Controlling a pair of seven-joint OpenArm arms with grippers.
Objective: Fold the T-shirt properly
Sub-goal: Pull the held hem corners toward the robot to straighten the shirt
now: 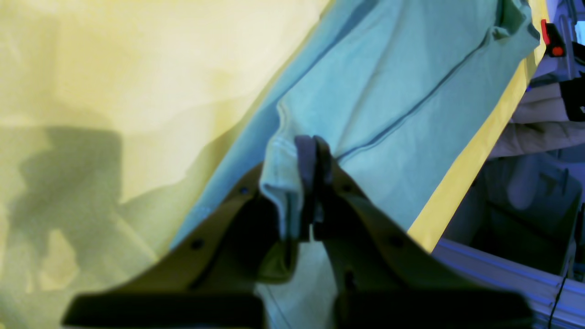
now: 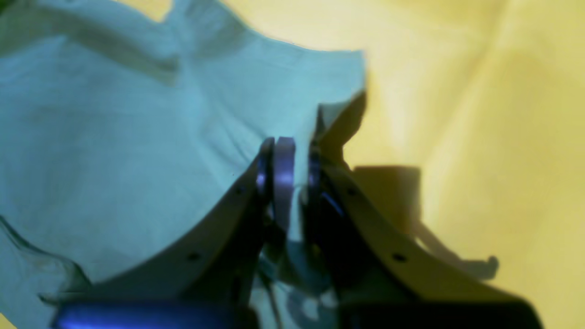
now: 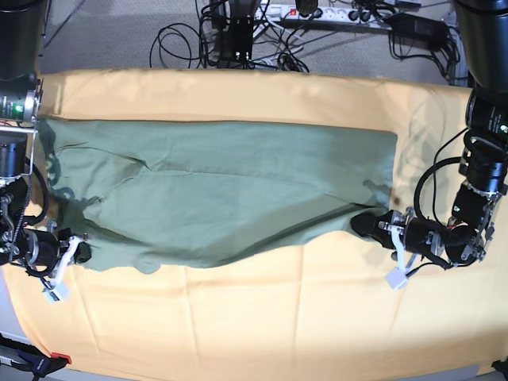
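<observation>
The left gripper is seen pinched together on a bunched, hemmed edge of the plain sage-green short-sleeved cotton T-shirt, at the shirt's end toward the right edge of the table in the base view. The right gripper is likewise pressed together on a fold of the same fabric, at the opposite end, near the left edge. The shirt is spread lengthwise across the far half of the large yellow-orange cloth that covers the table, its far edge lying fairly straight and its near edge sagging in a shallow curve between the two grips. That curve suggests the near edge is held lifted slightly off the cloth; contact beneath it cannot be confirmed. Holding both near corners at once is judged to serve a lengthwise fold, the near edge being carried over toward the far edge while kept taut. Wrinkles are noted across the middle of the shirt. The cloth is creased in soft ridges and bare along the near edge. Beyond the far edge, grey flooring, tangled black cables and a white power strip are recorded. An aluminium frame rail is visible past the table's edge in the left wrist view.
</observation>
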